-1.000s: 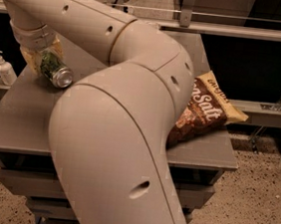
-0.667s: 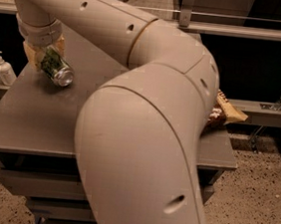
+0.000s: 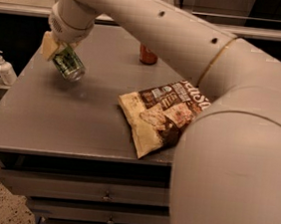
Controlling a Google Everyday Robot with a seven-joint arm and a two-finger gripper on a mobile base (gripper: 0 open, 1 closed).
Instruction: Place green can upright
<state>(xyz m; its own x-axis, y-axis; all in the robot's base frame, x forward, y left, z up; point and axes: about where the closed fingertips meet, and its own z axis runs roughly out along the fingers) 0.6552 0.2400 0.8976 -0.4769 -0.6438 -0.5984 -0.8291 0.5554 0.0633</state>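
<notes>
The green can (image 3: pixel 69 65) has a dark green patterned body and a silver end. It hangs tilted above the left part of the grey table (image 3: pixel 75 117), its silver end pointing down and right. My gripper (image 3: pixel 57 50) is at the upper left, at the end of the big white arm, and is shut on the can's upper part. A yellowish finger pad (image 3: pixel 49 46) shows at the can's left. The can is off the table top.
A brown-and-cream snack bag (image 3: pixel 163 114) lies at the table's middle right, partly under my arm. A red can (image 3: pixel 148 55) stands at the back. A white pump bottle (image 3: pixel 5 68) stands left of the table. Drawers (image 3: pixel 87 191) run below the front edge.
My arm has swung aside, uncovering the snack bag and red can. The can stays tilted in the gripper, now over the table's left part.
</notes>
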